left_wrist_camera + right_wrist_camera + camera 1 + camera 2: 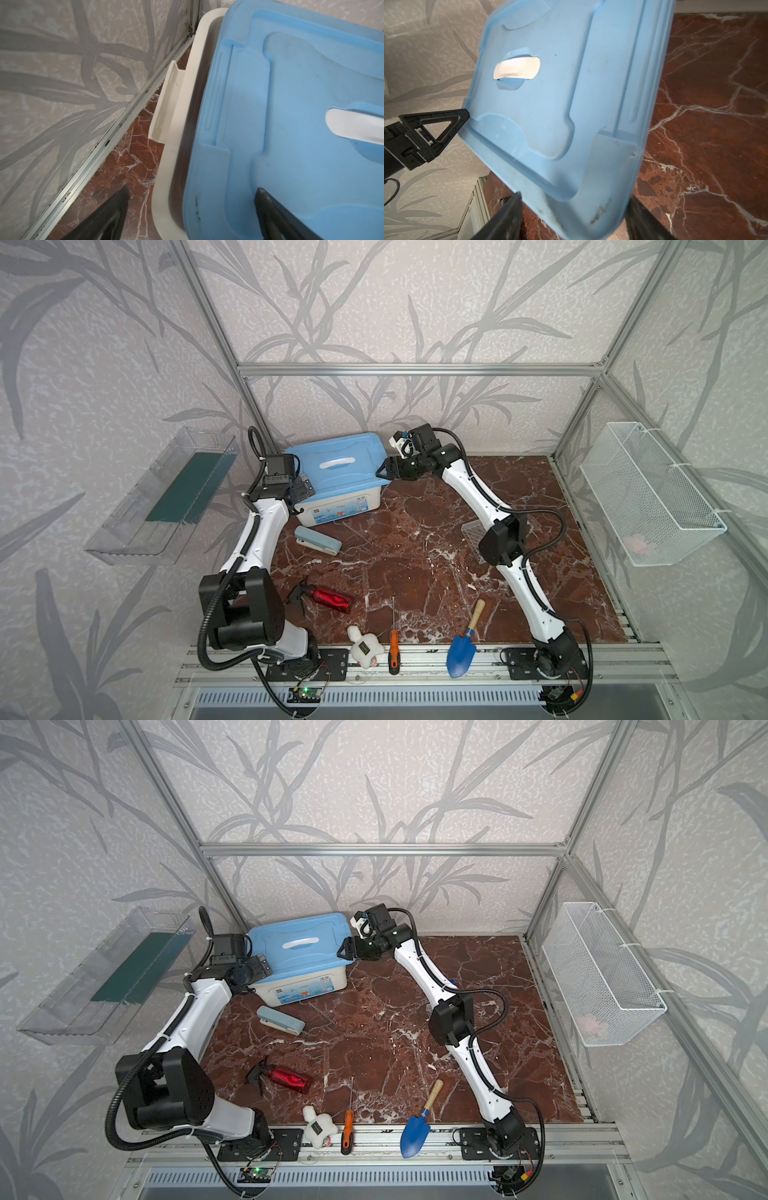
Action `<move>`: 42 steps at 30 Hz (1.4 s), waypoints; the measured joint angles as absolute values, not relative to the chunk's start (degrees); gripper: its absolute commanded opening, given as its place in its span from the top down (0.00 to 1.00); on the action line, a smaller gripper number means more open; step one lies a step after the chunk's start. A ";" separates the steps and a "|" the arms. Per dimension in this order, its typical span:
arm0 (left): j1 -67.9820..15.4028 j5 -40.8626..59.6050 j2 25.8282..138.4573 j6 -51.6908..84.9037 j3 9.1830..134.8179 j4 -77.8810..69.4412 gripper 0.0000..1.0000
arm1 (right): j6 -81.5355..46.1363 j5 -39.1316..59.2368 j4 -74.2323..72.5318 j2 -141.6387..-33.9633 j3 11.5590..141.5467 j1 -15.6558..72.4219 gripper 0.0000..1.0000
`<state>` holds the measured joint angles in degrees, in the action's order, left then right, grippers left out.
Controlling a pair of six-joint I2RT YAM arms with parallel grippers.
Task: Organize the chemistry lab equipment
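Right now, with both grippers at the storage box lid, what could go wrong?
The blue lid sits skewed, baring the white box rim; with the left gripper open, a lift by the right gripper alone could tip or drop it.
It might slide onto the stapler lying just in front.
The right arm's elbow partly hides the clear grid rack; swinging back could knock it.

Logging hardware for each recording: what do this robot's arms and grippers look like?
The left arm and right arm both have glossy white link shells with black joint housings. Black corrugated cables loop alongside each. The left gripper and right gripper are black, and their fingers are hollow triangular frames.
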<state>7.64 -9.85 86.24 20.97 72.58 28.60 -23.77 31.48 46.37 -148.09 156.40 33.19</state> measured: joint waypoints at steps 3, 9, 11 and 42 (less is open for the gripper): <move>7.60 -9.08 86.80 21.23 72.58 27.49 0.07 | -23.73 31.57 45.91 -148.09 156.38 33.74 0.29; 7.55 -7.79 86.94 21.41 71.72 25.34 0.08 | -23.83 31.86 43.77 -148.09 155.00 34.33 0.32; 7.55 -8.25 86.94 21.43 71.72 25.32 0.05 | -23.90 31.86 43.18 -148.09 154.65 34.30 0.30; 6.04 -21.82 89.84 21.71 70.46 16.12 0.23 | -30.57 31.94 35.03 -149.88 152.51 34.50 0.29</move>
